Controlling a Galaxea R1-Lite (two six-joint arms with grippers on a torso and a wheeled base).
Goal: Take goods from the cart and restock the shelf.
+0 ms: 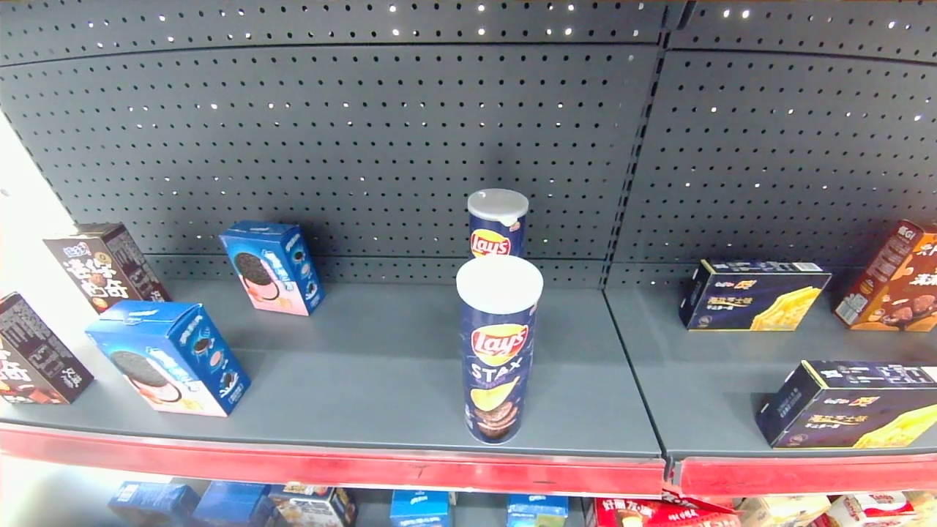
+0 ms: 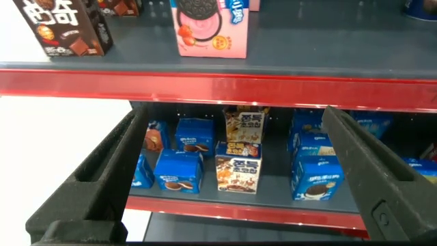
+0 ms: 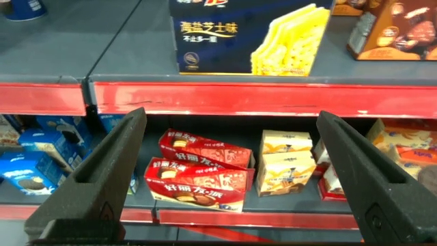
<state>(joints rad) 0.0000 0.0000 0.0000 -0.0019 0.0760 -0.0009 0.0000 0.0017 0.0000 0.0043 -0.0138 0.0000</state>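
"Grey shelf [image 1: 366, 380] holds the front chip can [image 1: 499, 351] near its red lip [image 1: 329, 461], and the rear chip can [image 1: 498, 223] probably against the pegboard [image 1: 329, 146]."
"End effectors?"
"Both spread apart: left end effector [image 2: 232, 113], right end effector [image 3: 232, 115]."

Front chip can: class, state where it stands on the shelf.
In the head view, the front chip can stands upright near the red shelf edge, directly before a second can.

The front chip can [image 1: 498, 366] wears a red-and-yellow logo badge over white lettering, the rear can [image 1: 496, 238] the same badge, and the brown box [image 1: 106, 265] large white Chinese characters.
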